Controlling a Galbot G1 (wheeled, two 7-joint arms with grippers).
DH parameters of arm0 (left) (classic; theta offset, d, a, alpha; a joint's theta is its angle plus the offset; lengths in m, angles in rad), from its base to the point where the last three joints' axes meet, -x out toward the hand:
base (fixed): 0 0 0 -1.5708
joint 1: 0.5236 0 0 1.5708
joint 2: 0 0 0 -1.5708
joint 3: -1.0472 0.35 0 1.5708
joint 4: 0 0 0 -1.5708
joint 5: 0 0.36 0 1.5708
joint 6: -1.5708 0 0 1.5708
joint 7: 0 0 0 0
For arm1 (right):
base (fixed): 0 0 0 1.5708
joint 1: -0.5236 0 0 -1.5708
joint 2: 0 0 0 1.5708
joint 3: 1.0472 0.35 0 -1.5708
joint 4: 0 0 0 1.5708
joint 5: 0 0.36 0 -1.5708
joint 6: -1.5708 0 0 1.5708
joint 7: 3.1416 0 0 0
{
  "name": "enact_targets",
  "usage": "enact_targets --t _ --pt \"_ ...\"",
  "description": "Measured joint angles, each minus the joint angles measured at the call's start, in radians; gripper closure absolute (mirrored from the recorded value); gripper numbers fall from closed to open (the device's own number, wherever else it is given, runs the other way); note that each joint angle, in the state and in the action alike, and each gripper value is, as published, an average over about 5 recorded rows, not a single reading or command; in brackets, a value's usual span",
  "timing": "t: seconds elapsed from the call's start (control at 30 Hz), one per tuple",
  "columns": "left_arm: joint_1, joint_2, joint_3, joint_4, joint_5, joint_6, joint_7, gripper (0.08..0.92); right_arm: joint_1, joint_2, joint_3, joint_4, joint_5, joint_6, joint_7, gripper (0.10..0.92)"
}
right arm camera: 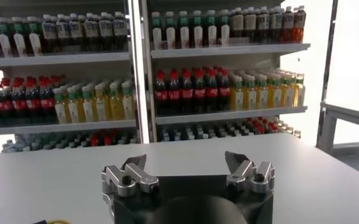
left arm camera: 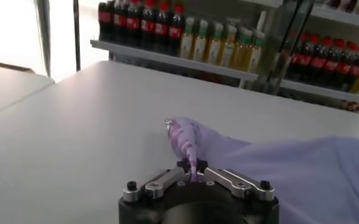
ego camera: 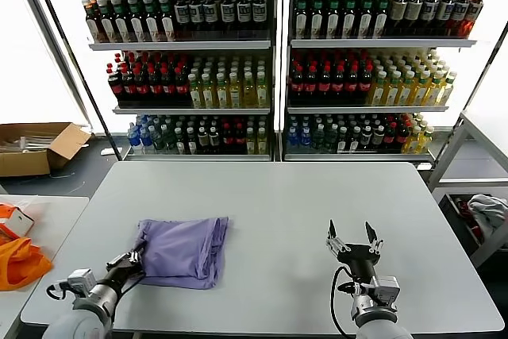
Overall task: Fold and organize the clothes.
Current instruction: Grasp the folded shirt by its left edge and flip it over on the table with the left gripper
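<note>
On the grey table (ego camera: 317, 204), left of centre, lies the folded purple shirt (ego camera: 184, 250) — the left gripper (ego camera: 132, 260) pinches its left edge; the right gripper (ego camera: 354, 241) hovers open, well apart.

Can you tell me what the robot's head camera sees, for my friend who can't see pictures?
The left gripper pinches the left edge of a folded purple T-shirt lying on a pale grey table. The right gripper waits open above the table's right side, touching nothing. Behind stand shelves of drink bottles.
</note>
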Motion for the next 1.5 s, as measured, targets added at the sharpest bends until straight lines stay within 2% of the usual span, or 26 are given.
enact_targets --t 0.17,0.47,0.63,0.83,1.2,1.5 --pt "0.012 0.074 -0.111 0.000 -0.012 0.011 0.013 0.902 0.013 -0.001 -0.009 -0.009 0.005 0.000 0.000 0.203" --pt "0.046 0.270 -0.346 0.000 -0.036 0.016 0.044 0.902 0.029 -0.003 -0.026 -0.023 0.010 -0.001 0.000 0.203" --pt "0.059 0.319 -0.400 -0.054 -0.029 0.020 0.059 0.902 0.025 -0.001 -0.025 -0.026 0.009 -0.001 0.000 0.203" --pt "0.071 0.273 -0.306 -0.149 0.043 0.016 0.069 0.902 0.013 0.001 -0.014 -0.021 0.007 0.001 0.000 0.203" --pt "0.035 0.070 0.108 -0.131 0.213 0.011 0.040 0.902 -0.035 0.009 -0.001 -0.011 -0.017 0.015 -0.003 0.203" --pt "-0.006 0.026 0.260 -0.169 0.207 0.036 -0.005 0.902 -0.039 0.031 -0.018 -0.017 -0.040 0.011 -0.006 0.203"
